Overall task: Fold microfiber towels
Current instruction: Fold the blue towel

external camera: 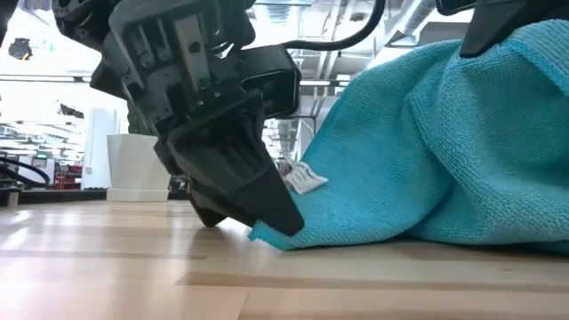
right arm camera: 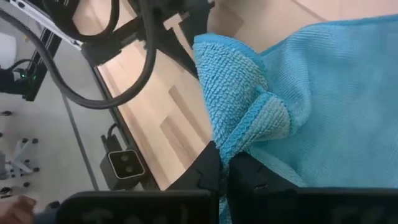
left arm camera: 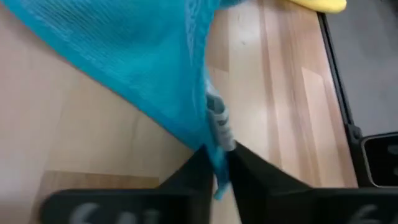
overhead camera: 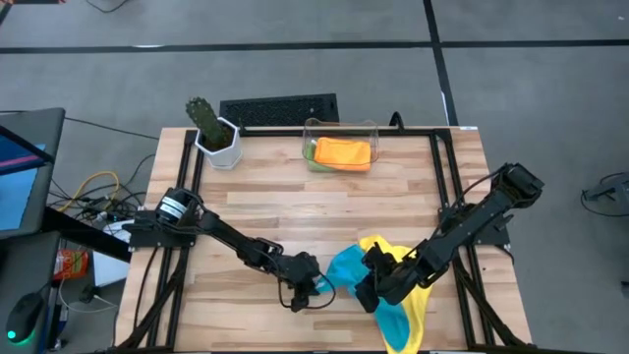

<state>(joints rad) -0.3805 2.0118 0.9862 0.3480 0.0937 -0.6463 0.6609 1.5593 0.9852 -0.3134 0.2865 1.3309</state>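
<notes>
Blue towel (external camera: pixel 427 151) filled the low view close up, its corner pinned under my left end effector (external camera: pixel 267 218), whose fingers had closed down on that corner right at the table (external camera: pixel 107 267). From my left wrist the cloth ran straight out from between the two dark fingers (left arm camera: pixel 249 174), with a small white label (left arm camera: pixel 219 121) just beyond the pinch. My right end effector (right arm camera: pixel 224 165) was likewise clamped on a bunched edge of the same towel, holding that edge up off the wood, so the cloth sloped down from it toward my left end effector.

Seen from above, the blue towel (overhead camera: pixel 378 290) lay between my two end effectors near the front edge of the table, draped over a yellow towel (overhead camera: pixel 418 295) that showed just beyond my right end effector. Well away from both, at the far side of the table, an orange towel (overhead camera: pixel 344 152) sat folded over a green one in a clear plastic bin (overhead camera: pixel 339 130).

I judged this as the start of the blue towel's fold: both corners taken, nothing yet spread flat. What the next move would call for, as I read it, was drawing my two end effectors apart to take the slack out, lifting the blue clear of the yellow without dragging it, then laying the blue flat before doubling it.
</notes>
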